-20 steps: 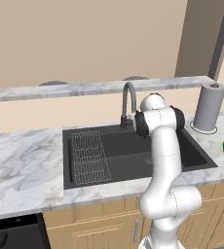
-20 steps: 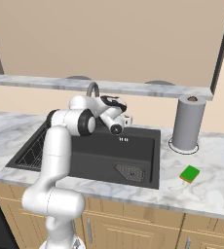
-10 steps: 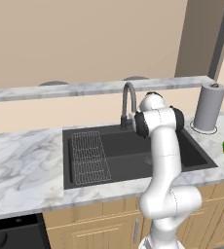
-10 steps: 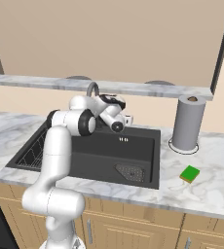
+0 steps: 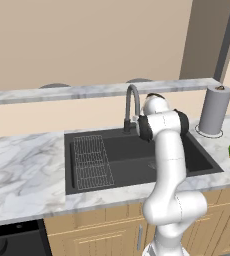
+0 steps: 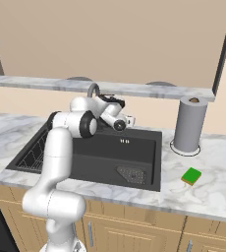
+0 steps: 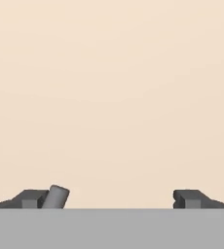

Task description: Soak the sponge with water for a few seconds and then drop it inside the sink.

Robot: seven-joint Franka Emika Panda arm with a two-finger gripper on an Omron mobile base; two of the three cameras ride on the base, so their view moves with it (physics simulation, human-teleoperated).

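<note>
Since the gripper (image 6: 129,119) hangs over the back of the sink (image 6: 156,162), close beside the gooseneck faucet (image 5: 131,102), I judge I am placed to work the tap before I fetch anything. My fingers (image 7: 194,198) stand spread wide with nothing between them; the hand view looks at the plain beige wall, with a grey stub, which I take for part of the faucet or its lever, just beside one fingertip. I cannot tell whether they touch.

No water runs from the spout, so soaking is not yet possible. The sponge (image 6: 191,175) lies flat on the marble counter (image 6: 218,197) to the right of the basin, in front of the paper towel roll (image 6: 189,124) and well apart from my hand. The wire rack (image 5: 90,161) sits at the sink's left end and the mesh drain (image 6: 132,173) toward its right.

I can read no brand, label or writing on anything.
</note>
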